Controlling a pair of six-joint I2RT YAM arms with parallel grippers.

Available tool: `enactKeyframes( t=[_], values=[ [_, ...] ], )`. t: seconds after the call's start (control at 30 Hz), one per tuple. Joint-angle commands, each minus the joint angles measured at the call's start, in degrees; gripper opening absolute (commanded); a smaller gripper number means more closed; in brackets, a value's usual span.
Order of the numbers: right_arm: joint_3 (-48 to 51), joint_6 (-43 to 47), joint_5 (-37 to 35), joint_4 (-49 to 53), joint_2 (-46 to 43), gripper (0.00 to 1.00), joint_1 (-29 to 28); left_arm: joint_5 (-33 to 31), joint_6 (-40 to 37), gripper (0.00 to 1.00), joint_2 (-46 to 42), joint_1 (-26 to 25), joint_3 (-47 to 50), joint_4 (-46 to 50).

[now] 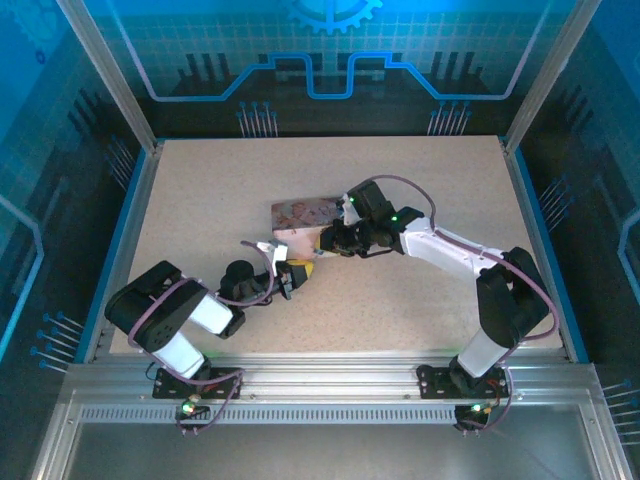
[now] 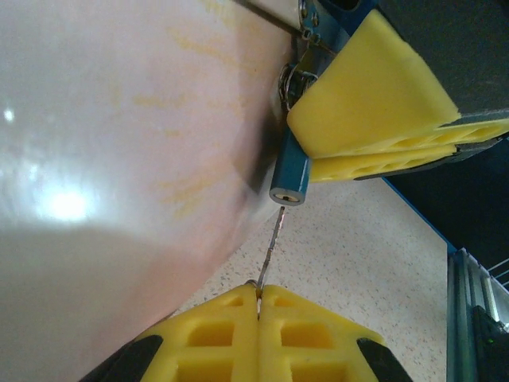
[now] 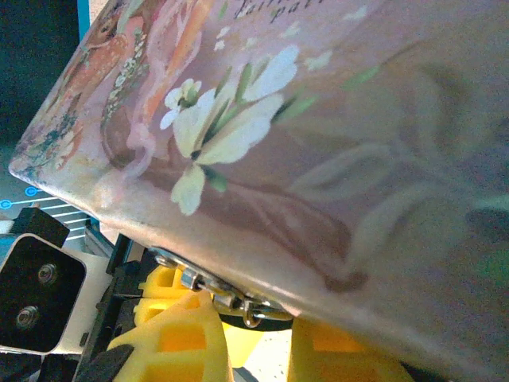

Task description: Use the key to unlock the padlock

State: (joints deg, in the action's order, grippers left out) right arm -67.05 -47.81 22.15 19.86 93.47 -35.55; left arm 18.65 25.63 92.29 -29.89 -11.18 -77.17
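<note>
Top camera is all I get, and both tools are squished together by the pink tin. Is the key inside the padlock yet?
Observer: Not yet. In the left wrist view the key, pinched in the left tool, points at the padlock, its tip just short of the keyhole.
Operator: Who's holding the padlock?
Observer: The right tool; its yellow pads clamp the blue body, keyhole end sticking out.
Operator: Is it hooked on the tin?
Observer: Its silvery shackle sits at the tin's edge; whether it's hooked through, I cannot tell.
</note>
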Motion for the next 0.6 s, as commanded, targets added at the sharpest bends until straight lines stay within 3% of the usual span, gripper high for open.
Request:
enactKeyframes(
  t=[0.0, 0.57],
  values=[
    [-0.01, 0.06, 2.63, -3.68, -2.25, 0.01, 0.57, -1.10, 0.30, 0.00, -0.75, -0.40, -1.17, -2.98],
    [1.87, -2.22, 4.74, -7.19, -2.60, 0.01, 0.23, -2.45, 0.83, 0.00, -1.06, -1.43, -1.90, -3.03]
  ],
)
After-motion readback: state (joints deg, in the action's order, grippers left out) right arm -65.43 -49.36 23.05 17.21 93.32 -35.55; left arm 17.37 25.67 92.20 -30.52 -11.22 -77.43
